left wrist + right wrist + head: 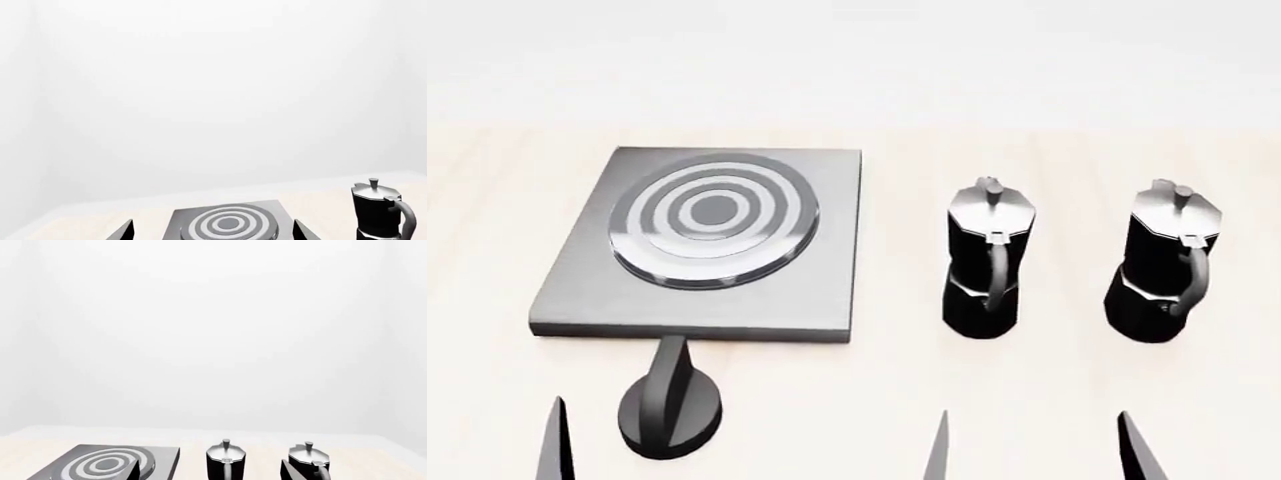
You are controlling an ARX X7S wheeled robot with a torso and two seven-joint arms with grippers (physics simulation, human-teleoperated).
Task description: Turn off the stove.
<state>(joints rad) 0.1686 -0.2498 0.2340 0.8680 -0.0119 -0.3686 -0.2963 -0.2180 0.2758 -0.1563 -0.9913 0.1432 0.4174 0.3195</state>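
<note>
The left gripper [614, 440] shows in the head view only as a dark finger point at the bottom edge, by the left border; its fingers stand apart without clearly pressing the knob. The right gripper [1034, 450] shows two spread finger points, with bare table between them and nothing held.

The knob sits just in front of the stove [814, 290], near the middle of its front edge. The stove is a flat grey square on the left part of the table, its ringed burner [714, 218] set toward the back. To its right, clear of its edge, stands the near moka pot [985, 260], and beyond a gap the far moka pot [1165, 262], both upright with handles facing the robot. Open surface lies in front of both pots.

No writing or labels can be read. The table [894, 400] is pale, wood-toned; behind it rises a plain white wall [213, 90].
</note>
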